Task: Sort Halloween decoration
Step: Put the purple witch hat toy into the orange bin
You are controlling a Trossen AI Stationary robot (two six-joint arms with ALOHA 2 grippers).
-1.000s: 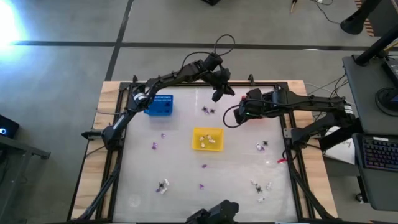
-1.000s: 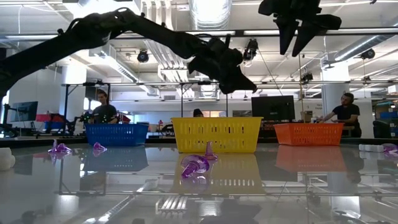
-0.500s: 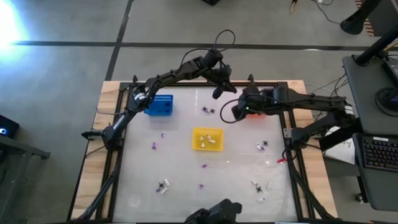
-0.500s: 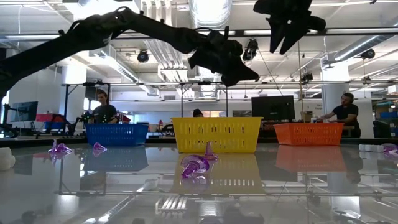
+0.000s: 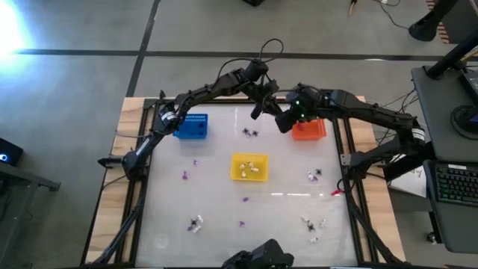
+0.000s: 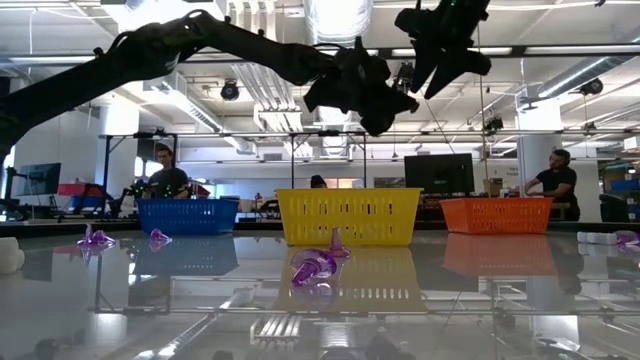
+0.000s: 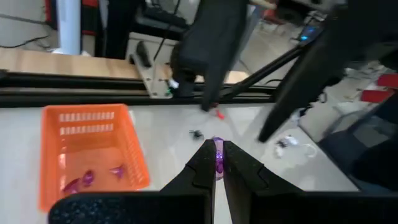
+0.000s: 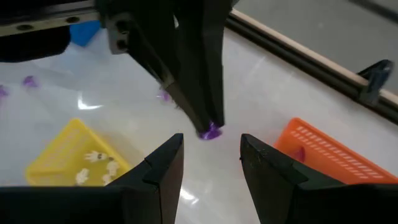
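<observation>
Pinching a tiny purple trinket [image 7: 217, 163] between its closed fingertips, the left gripper [image 5: 258, 110] is hanging in the air over the far part of the table [image 5: 284, 217], just beside the orange basket [image 5: 308, 131]. The right gripper [image 5: 284, 122] is hovering close by with its fingers [image 8: 163, 163] spread apart and nothing between them, and the right wrist view is showing the trinket directly ahead of those fingers. The 2 grippers are crowding the same patch of air near the orange basket's near-left side, so each arm is standing in the other's way there.

3 purple trinkets [image 7: 87, 178] are lying inside the orange basket. The yellow basket [image 5: 248, 167] is sitting at the table's middle with cream pieces [image 5: 254, 167] in it, and the blue basket [image 5: 193, 125] is sitting toward the far left. A black spidery piece [image 5: 250, 133] is lying on the surface between the blue and orange baskets, below the grippers. More trinkets are lying scattered: purple ones [image 5: 185, 175] left of the yellow basket, a black one [image 5: 314, 175] to its right, and mixed clusters [image 5: 312, 223] toward the near edge.

The orange basket is sitting close to the table's far right rail. 2 purple trinkets are lying between the yellow basket and the near edge. In the low view, people [image 6: 167, 174] are sitting in the room beyond the table.
</observation>
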